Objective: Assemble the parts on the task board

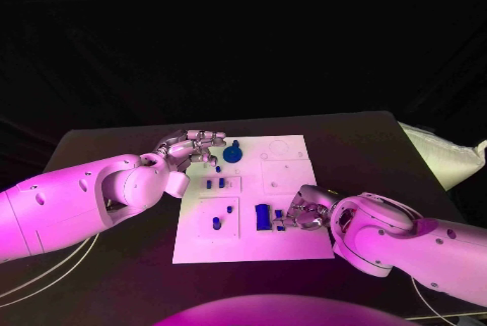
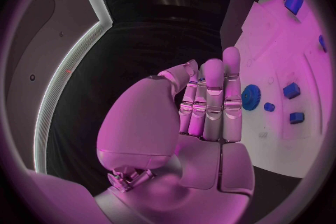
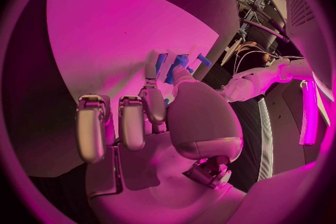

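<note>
- A black table (image 1: 91, 146) fills the scene, seen from above.
- A white task board (image 1: 294, 245) lies flat in the middle of the table.
- The left hand (image 1: 193, 148) hovers at the board's far left corner; its fingers are held together and nearly straight, with nothing in them, a released hand.
- The right hand (image 1: 305, 212) hovers over the board's near right part, its fingers curled down over small blue parts; whether it actually grasps one cannot be told.
- A round blue gear (image 1: 233, 155) sits on the board just beside the left hand's fingertips, apart from them.
- A tall blue block (image 1: 263, 217) stands on the board just beside the right hand.
- Several small blue parts (image 1: 215, 184) lie on the board's left half, between the two hands.
</note>
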Robot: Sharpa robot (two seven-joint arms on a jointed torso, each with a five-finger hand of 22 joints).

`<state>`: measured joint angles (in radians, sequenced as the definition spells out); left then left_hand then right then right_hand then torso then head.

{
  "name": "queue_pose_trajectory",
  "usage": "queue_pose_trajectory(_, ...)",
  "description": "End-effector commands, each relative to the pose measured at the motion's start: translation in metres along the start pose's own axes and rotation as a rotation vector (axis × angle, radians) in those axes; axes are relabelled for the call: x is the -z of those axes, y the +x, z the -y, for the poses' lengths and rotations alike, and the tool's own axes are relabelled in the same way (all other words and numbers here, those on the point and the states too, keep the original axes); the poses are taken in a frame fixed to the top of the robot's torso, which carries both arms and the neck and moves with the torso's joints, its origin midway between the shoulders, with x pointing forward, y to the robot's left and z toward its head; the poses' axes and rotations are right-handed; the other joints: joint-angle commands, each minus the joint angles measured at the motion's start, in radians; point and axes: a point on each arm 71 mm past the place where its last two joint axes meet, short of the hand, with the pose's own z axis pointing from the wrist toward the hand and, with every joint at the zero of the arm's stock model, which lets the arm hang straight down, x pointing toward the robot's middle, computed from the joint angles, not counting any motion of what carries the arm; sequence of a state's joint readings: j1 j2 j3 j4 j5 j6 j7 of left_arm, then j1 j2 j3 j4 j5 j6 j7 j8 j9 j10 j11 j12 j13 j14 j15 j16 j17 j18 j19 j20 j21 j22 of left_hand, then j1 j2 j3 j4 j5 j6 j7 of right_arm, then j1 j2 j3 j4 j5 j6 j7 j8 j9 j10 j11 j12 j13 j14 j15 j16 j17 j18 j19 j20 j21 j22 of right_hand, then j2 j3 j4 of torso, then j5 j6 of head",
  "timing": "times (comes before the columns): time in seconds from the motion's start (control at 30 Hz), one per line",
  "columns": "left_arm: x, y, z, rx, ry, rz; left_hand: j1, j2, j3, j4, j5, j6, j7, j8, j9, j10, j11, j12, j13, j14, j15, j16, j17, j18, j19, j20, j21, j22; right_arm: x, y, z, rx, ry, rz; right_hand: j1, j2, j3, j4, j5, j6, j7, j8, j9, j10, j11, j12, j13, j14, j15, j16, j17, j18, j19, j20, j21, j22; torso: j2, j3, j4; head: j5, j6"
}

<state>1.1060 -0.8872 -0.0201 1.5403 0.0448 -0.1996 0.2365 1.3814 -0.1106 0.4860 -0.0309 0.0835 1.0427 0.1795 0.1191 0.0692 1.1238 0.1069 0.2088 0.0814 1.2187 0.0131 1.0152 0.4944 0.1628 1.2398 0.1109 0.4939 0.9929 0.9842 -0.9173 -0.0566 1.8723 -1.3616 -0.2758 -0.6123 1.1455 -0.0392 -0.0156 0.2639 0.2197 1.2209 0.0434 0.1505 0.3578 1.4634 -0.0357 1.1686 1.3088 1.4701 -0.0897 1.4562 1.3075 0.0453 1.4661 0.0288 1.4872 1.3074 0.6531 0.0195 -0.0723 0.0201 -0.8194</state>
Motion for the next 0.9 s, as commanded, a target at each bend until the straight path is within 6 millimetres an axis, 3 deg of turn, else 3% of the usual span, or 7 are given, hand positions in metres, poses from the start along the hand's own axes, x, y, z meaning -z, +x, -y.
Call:
queue_pose_trajectory(0.03, 0.000, 0.003, 0.001, 0.000, 0.005, -0.023, -0.002, 0.003, 0.000, -0.006, 0.005, -0.004, 0.001, 0.006, -0.001, -0.007, -0.003, 0.002, -0.002, -0.005, 0.002, 0.004, -0.001, 0.019, -0.003, 0.001, -0.004, 0.000, 0.001, 0.000, 0.000, 0.027, -0.010, -0.001, 0.043, 0.010, 0.002, -0.023, -0.018, -0.007, -0.001, 0.004, 0.002, 0.000, 0.005, -0.006, 0.027, 0.073, -0.002, 0.004, 0.116, -0.015, 0.037, -0.008, 0.005, 0.154, 0.000, -0.0001, 0.0001, 0.000, -0.001)
queue_pose_trajectory(0.17, 0.000, 0.003, 0.001, 0.000, 0.005, -0.024, -0.002, 0.003, 0.000, -0.006, 0.005, -0.004, 0.001, 0.006, -0.001, -0.007, -0.003, 0.002, -0.002, -0.005, 0.002, 0.004, -0.001, 0.019, -0.003, 0.001, -0.004, 0.000, 0.000, 0.000, 0.000, 0.036, -0.010, 0.001, 0.118, 0.020, 0.015, -0.071, -0.046, -0.011, -0.004, 0.006, 0.004, 0.000, 0.002, -0.006, 0.028, 0.073, -0.005, 0.004, 0.117, -0.015, 0.037, -0.009, 0.005, 0.154, 0.000, -0.0001, -0.0002, 0.000, -0.001)
queue_pose_trajectory(0.3, 0.000, 0.003, 0.001, 0.001, 0.005, -0.025, -0.002, 0.003, 0.000, -0.006, 0.005, -0.004, 0.001, 0.006, -0.001, -0.007, -0.003, 0.002, -0.002, -0.005, 0.002, 0.004, -0.001, 0.019, -0.003, 0.001, -0.004, 0.000, -0.003, 0.000, 0.001, 0.050, -0.009, 0.005, 0.177, 0.039, 0.035, -0.110, -0.106, -0.014, -0.006, 0.008, 0.005, -0.001, 0.000, -0.006, 0.030, 0.073, -0.006, 0.005, 0.118, -0.016, 0.038, -0.011, 0.005, 0.156, 0.000, -0.0005, 0.0009, -0.002, -0.001)
queue_pose_trajectory(0.9, 0.000, 0.003, 0.001, 0.001, 0.005, -0.025, -0.002, 0.003, 0.000, -0.006, 0.005, -0.004, 0.001, 0.006, -0.001, -0.007, -0.003, 0.002, -0.002, -0.005, 0.002, 0.004, -0.001, 0.019, -0.003, 0.001, -0.004, 0.000, -0.010, 0.001, 0.000, 0.116, -0.012, 0.021, 0.195, 0.041, 0.039, -0.127, -0.110, -0.014, -0.007, 0.010, 0.005, 0.001, -0.001, 0.000, 0.035, 0.073, -0.006, 0.006, 0.119, -0.016, 0.040, -0.011, 0.007, 0.158, 0.000, -0.0009, 0.0004, 0.000, -0.006)
